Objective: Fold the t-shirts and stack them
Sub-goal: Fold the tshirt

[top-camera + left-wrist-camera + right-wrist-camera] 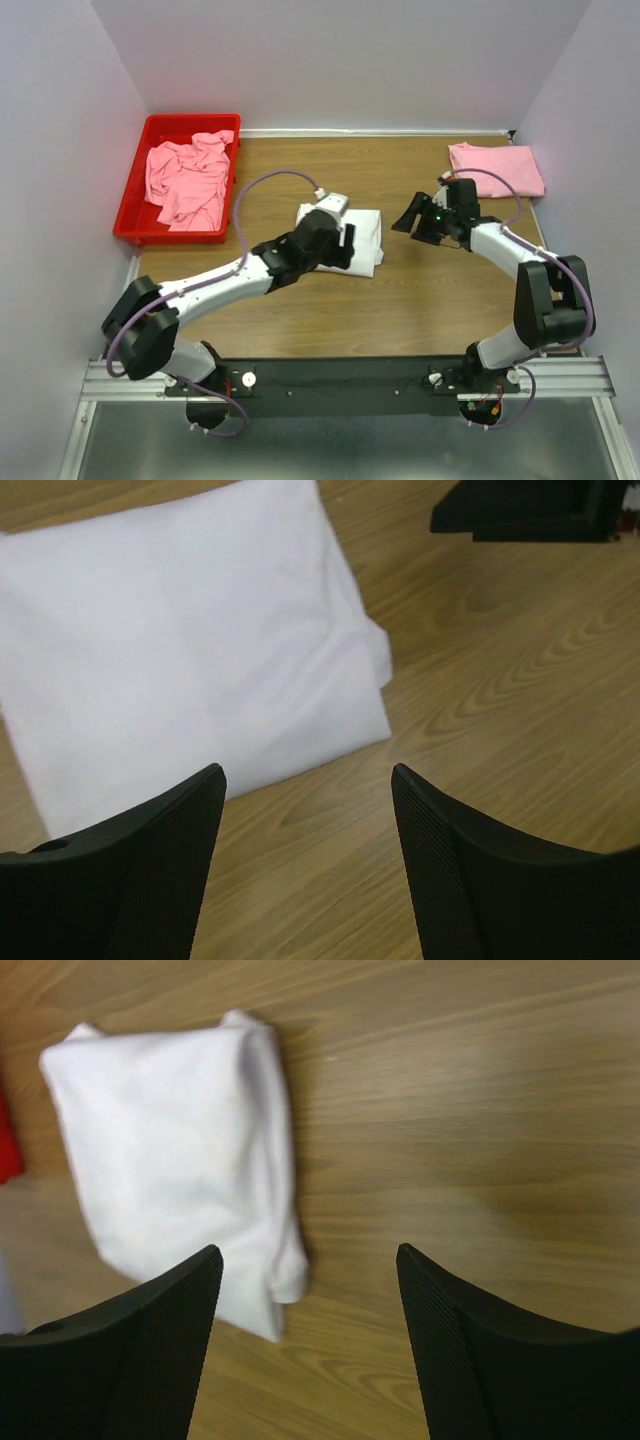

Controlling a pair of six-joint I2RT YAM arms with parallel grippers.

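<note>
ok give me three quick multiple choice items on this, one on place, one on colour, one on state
1. Where is the folded pink shirt?
A. near left corner
B. far right of the table
C. centre

2. What colour is the bin?
A. blue
B. red
C. green

3. How is the left gripper?
A. open, empty
B. shut on cloth
C. shut on nothing

Answers:
1 B, the top view shows it by the right wall, at the far side.
2 B, its walls are plainly red.
3 A, its wrist view shows the fingers apart with nothing between them.
</note>
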